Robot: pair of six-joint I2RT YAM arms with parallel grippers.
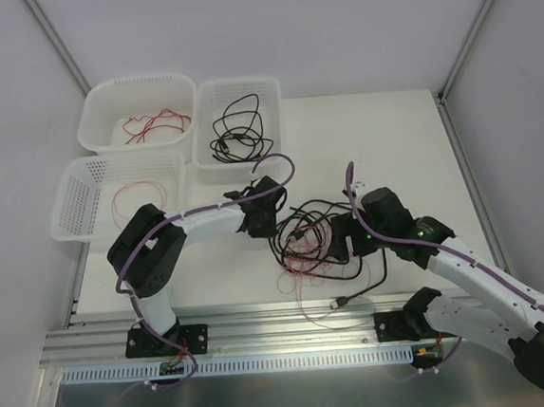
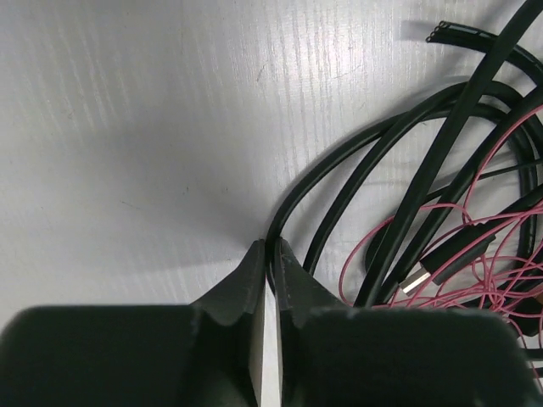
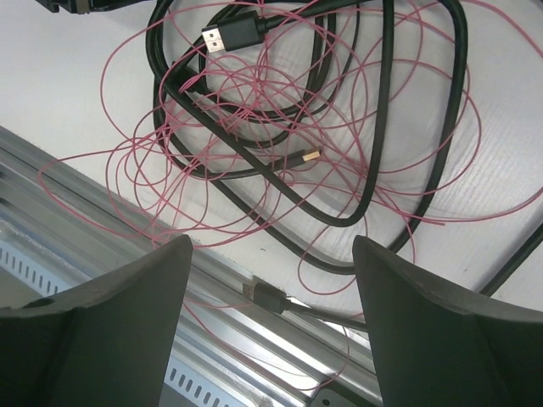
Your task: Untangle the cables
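Observation:
The cables (image 1: 308, 238) lie in one tangle of thick black loops and thin red wires at the table's middle front. In the left wrist view my left gripper (image 2: 271, 250) is shut on the outer bend of a black cable (image 2: 356, 157), at the left edge of the tangle; red wires (image 2: 501, 246) and a USB plug (image 2: 417, 278) lie to its right. My right gripper (image 3: 271, 246) hangs open over the tangle's near side, nothing between its fingers. Below it are black loops (image 3: 458, 110), red wires (image 3: 127, 161) and a plug (image 3: 227, 36).
Three white baskets stand at the back left: one (image 1: 137, 82) holds red wires, one (image 1: 238, 83) black cables, one (image 1: 71, 197) a red loop. A black plug (image 3: 267, 297) and red strands hang over the metal rail (image 1: 263, 323) at the table's front edge.

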